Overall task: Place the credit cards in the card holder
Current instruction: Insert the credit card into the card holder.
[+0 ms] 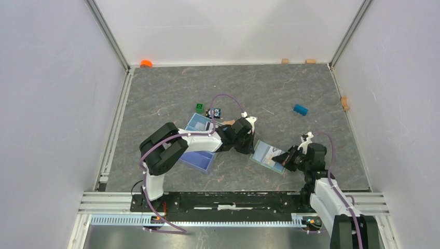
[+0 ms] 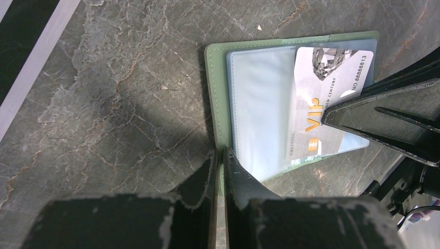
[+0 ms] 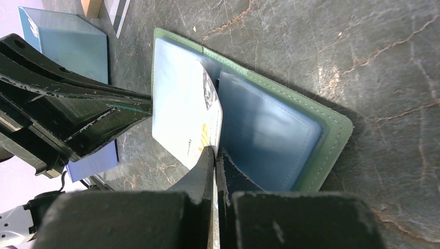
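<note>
Card holder (image 1: pixel 265 154) lies open on table (image 1: pixel 171 98), just right of blue tray (image 1: pixel 198 158); left gripper (image 2: pixel 220 154) clenched on holder's green border, left side; right gripper (image 3: pixel 214 153) pinching edge of silver VIP credit card (image 2: pixel 319 98); card tilted over holder's pale slotted inside, printed face showing.
</note>
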Tool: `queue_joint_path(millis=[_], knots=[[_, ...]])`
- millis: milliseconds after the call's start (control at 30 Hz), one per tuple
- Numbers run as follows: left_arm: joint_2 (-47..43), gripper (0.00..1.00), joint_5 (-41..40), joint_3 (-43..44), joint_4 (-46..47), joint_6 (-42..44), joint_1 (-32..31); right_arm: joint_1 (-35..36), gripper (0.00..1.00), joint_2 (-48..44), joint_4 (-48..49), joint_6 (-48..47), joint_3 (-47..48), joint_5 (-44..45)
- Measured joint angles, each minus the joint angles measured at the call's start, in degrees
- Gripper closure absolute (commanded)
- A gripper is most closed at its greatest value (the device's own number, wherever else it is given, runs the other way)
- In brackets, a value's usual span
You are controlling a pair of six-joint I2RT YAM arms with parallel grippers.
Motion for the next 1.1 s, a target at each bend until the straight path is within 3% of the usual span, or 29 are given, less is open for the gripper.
queue_joint_path(millis=[767, 1100], knots=[[-0.31, 0.97, 1.55, -1.53, 2.95, 3.19, 0.09, 0.35, 1.00, -1.77, -9.05, 1.07, 3.13, 3.54], [-0.31, 0.98, 3.21, -1.92, 3.87, 5.86, 0.39, 0.35, 1.00, 3.21, -7.76, 1.20, 4.61, 2.82]])
